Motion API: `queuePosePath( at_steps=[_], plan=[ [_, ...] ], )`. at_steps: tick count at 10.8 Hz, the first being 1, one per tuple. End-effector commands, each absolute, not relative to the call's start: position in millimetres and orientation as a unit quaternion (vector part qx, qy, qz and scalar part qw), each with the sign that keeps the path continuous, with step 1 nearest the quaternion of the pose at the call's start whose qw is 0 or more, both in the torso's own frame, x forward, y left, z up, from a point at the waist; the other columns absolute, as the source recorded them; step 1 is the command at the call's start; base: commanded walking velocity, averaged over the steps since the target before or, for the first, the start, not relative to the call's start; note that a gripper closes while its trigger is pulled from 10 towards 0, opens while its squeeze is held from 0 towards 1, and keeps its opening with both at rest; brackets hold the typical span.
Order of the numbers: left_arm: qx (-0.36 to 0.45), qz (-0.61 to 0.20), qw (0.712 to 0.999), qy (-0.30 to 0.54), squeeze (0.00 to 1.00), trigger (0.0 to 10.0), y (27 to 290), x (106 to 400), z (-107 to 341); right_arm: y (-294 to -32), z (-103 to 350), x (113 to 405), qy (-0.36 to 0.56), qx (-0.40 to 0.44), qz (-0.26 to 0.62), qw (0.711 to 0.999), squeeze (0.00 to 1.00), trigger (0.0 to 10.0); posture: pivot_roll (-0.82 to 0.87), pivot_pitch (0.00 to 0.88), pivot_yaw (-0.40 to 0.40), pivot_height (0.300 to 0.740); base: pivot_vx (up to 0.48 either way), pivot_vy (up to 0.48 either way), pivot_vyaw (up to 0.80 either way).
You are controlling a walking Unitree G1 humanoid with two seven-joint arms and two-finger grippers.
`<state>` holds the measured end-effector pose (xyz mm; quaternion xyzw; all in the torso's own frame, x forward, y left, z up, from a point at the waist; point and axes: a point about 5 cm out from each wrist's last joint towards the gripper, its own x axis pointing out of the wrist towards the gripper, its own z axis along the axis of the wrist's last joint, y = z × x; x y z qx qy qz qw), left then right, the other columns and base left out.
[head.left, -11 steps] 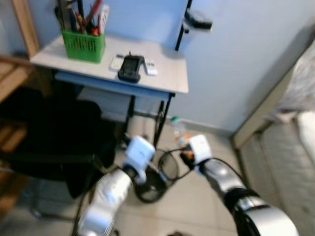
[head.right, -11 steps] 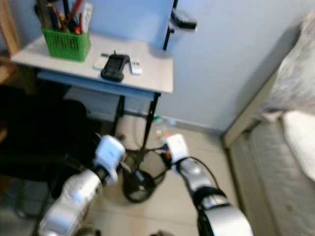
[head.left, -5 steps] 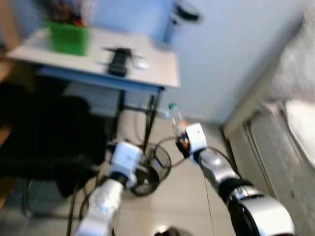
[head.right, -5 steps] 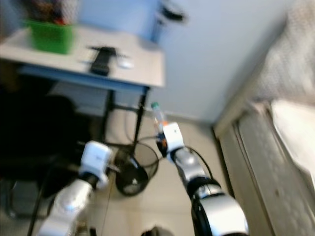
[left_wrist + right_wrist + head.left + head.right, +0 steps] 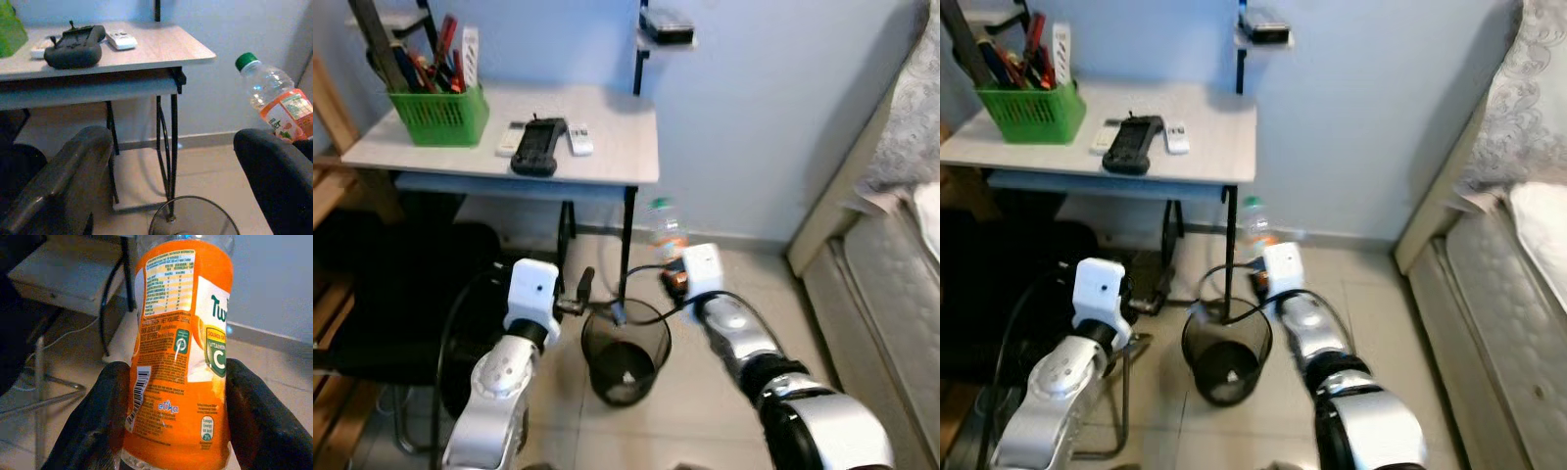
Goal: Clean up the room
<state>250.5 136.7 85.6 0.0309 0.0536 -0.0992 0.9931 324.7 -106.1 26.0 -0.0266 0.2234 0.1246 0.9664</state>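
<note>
The right end effector (image 5: 171,431) is gripping an orange-labelled plastic bottle (image 5: 178,357) with a green cap between both black fingers (image 5: 93,416), holding it in the air just beside the rim of the black mesh wastebasket (image 5: 626,351) on the tiled floor. The left end effector (image 5: 597,302) is hovering with fingers spread to the left of the wastebasket, above it, grasping nothing. Behind stands the table (image 5: 617,147) carrying a green basket (image 5: 437,110) and remotes (image 5: 536,145). Judged from this, the bottle is collected but not yet dropped in; release over the wastebasket remains.
</note>
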Motion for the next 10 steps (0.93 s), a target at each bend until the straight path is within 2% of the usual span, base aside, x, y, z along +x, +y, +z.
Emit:
queuePosePath(
  at_steps=[1, 3, 6, 10],
  plan=[
    [0.031, -0.083, 0.994, 0.065, 0.00, 10.0, 143, 252, 82, -104, 31, 328, 0.213, -0.021, 0.125, 0.969, 0.00, 10.0, 0.10, 0.000, -0.008, 0.710, 0.431, 0.000, 0.00],
    [0.034, -0.090, 0.993, 0.066, 0.00, 10.0, 134, 252, 81, -105, 29, 327, 0.217, -0.027, 0.129, 0.967, 0.00, 10.0, 0.11, 0.000, -0.032, 0.710, 0.424, -0.120, 0.00],
    [0.063, -0.094, 0.991, 0.069, 0.00, 10.0, 132, 250, 80, -101, 28, 326, 0.221, -0.037, 0.143, 0.964, 0.00, 10.0, 0.13, 0.000, -0.053, 0.710, 0.000, 0.000, 0.00],
    [0.068, -0.109, 0.990, 0.053, 0.00, 10.0, 124, 249, 84, -97, 20, 319, 0.236, -0.038, 0.153, 0.959, 0.00, 10.0, 0.13, 0.000, -0.045, 0.710, 0.339, -0.322, 0.00]
  ],
)
